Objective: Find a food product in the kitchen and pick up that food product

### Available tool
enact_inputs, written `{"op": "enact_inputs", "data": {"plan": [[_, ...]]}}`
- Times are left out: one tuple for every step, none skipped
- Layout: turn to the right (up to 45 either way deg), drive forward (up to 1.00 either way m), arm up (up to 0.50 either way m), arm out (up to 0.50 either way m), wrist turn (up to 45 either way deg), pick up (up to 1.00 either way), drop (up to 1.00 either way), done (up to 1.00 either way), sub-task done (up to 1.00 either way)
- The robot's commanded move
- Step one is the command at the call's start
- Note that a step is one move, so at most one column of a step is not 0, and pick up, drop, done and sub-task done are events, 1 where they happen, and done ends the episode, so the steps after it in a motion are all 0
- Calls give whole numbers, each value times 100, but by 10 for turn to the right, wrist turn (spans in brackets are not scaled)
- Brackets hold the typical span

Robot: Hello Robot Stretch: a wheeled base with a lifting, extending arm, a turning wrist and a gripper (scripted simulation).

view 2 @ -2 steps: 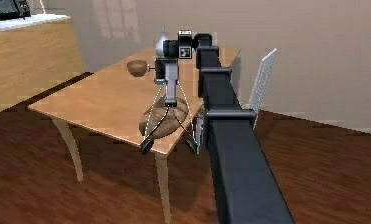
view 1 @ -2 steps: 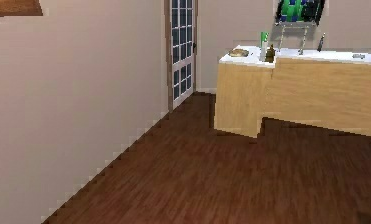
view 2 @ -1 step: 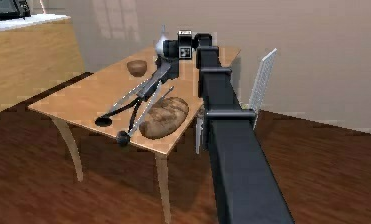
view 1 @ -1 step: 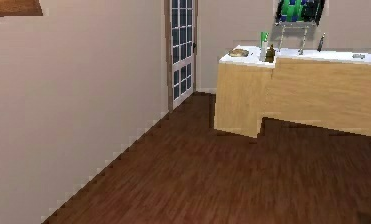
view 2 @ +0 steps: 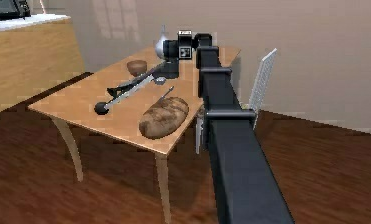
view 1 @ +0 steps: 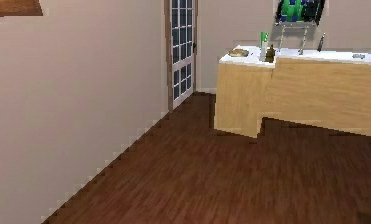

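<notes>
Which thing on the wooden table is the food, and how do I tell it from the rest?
Start at the light wooden table in the arm side view. Near its closest edge, just left of the dark arm, lies a loaf of bread. It is the only plump brown lump; the long dark utensil and small bowl behind it are slimmer.

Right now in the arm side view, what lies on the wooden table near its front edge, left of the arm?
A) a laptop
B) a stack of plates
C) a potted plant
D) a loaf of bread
D: a brown loaf of bread lies on the wooden table by its near edge, just left of the dark arm.
</notes>
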Motion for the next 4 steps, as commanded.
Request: {"op": "enact_inputs", "data": {"plan": [[0,0,0,0,450,0,0,0,0],[0,0,0,0,270,0,0,0,0],[0,0,-26,0,0,0,0,0,0],[0,0,0,0,0,100,0,0,0]]}}
